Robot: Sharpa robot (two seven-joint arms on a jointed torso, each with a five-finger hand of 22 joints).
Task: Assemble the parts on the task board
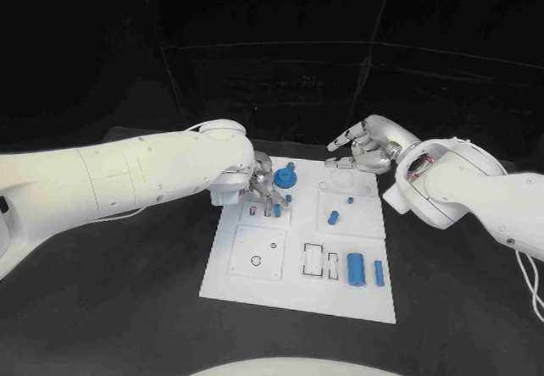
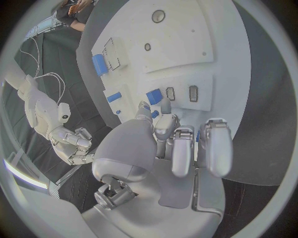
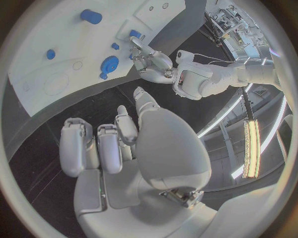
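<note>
1. The white board [image 1: 303, 249] lies in the middle of the black table [image 1: 133, 274]; the blue pieces are spread over it, so the assembly looks partly done at most.

2. At the board's far end stands a round blue knob [image 1: 285, 178], beside the left hand. It looks seated, though I cannot tell how firmly.

3. A small blue peg [image 1: 334, 217] sits on the right-hand panel, and a smaller blue piece [image 1: 349, 197] lies just beyond it. Whether either is pushed home I cannot tell.

4. Near the board's near right corner a thick blue cylinder [image 1: 356, 270] lies flat, with a thin blue bar [image 1: 379, 274] just beside it. Both appear to be waiting for placement: 2 outlined slots [image 1: 322, 261] next to them show no blue.

5. The near left panel carries a round outline [image 1: 255, 260] with nothing blue in it, so that place also seems unfilled.

6. The left hand [image 1: 263, 187] hangs over the far left part of the board, fingertips pointing down at a short blue block [image 1: 277, 211] next to 2 small dark slots. In the left wrist view the fingers [image 2: 163, 118] reach toward that block [image 2: 154, 95]; whether they pinch it or merely touch it I cannot tell.

7. The right hand [image 1: 357, 152] hovers beyond the board's far edge, fingers loosely apart and holding nothing.

8. Judgement: most of the fitting is left, with the block at the left hand as the step now in hand.
</note>
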